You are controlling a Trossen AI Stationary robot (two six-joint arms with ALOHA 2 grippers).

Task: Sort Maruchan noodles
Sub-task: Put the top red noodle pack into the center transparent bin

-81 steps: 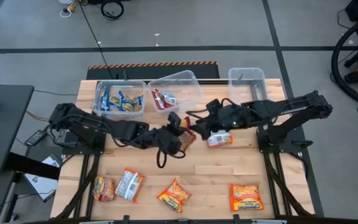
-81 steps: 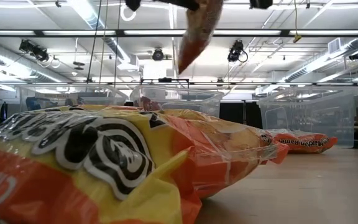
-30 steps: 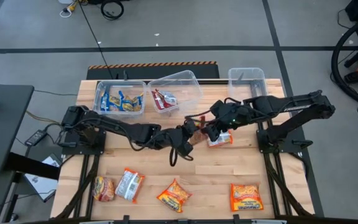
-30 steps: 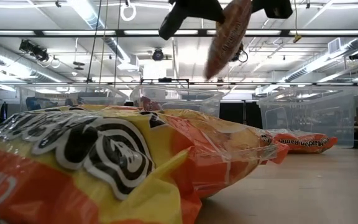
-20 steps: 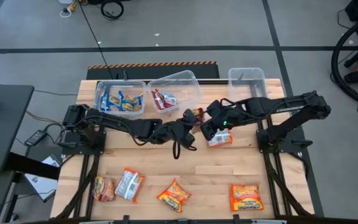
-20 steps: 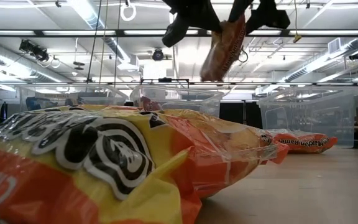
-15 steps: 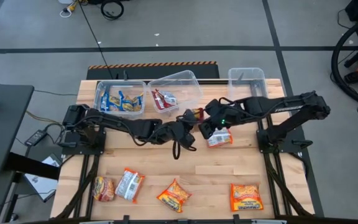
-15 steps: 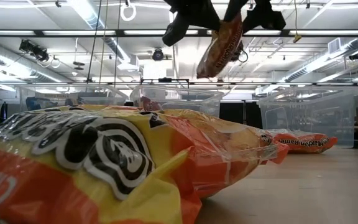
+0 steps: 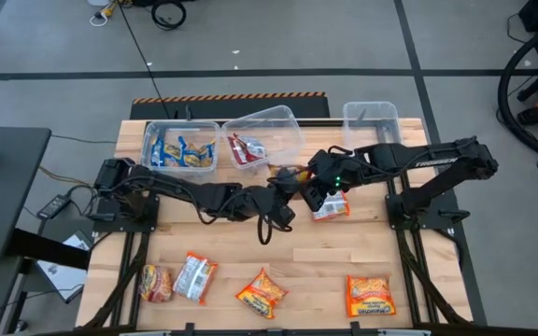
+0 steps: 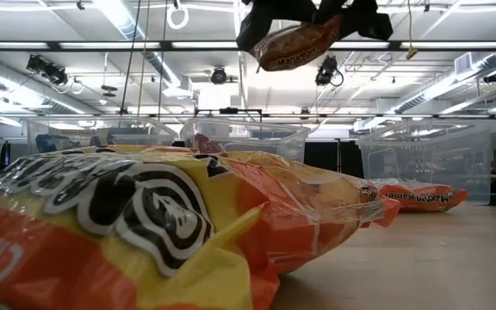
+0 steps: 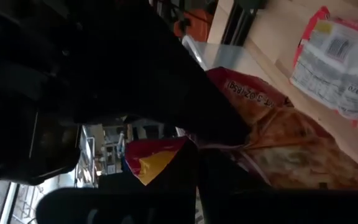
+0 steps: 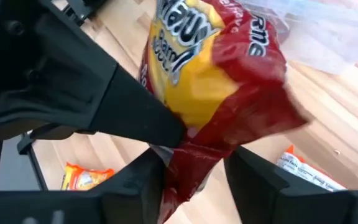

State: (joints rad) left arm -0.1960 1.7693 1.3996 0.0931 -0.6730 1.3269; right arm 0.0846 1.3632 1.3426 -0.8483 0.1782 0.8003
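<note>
The left tool is clamped on a red-and-yellow Maruchan packet held above mid-surface. The right tool straddles the packet's other end, its fingers partly open around the wrapper. Five packets lie on the wooden surface; three clear tubs stand along its far edge.

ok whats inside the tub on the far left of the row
The leftmost clear tub holds several blue-yellow noodle packets, lying overlapped. Anything underneath them is covered. The middle tub has dark red packets; the right tub shows nothing inside.
</note>
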